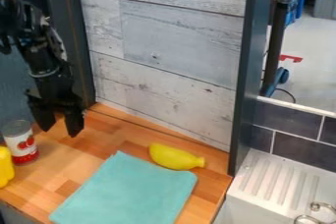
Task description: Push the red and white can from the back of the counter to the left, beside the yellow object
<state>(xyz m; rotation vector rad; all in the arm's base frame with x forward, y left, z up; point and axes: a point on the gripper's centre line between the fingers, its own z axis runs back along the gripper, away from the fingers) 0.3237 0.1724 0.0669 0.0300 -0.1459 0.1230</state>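
One can (20, 142), long axis vertical (seemingly), near gripper (60, 130)

White sink (248, 194), plank wall (177, 41)

Soft, even, moderately bright light covers the counter (98, 149); shadows are faint. Between four and five o'clock, the sink (244, 182) looks bright, its tap (322, 205) glinting.

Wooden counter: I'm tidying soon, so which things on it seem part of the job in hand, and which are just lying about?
Likely in the job, judging by nearness:
black pincer, open and empty
red-and-white can, upright, nearest the pincer

Apparently just lying about:
teal cloth, flat
yellow rounded piece, beside the cloth
yellow object, left edge, partly cut off
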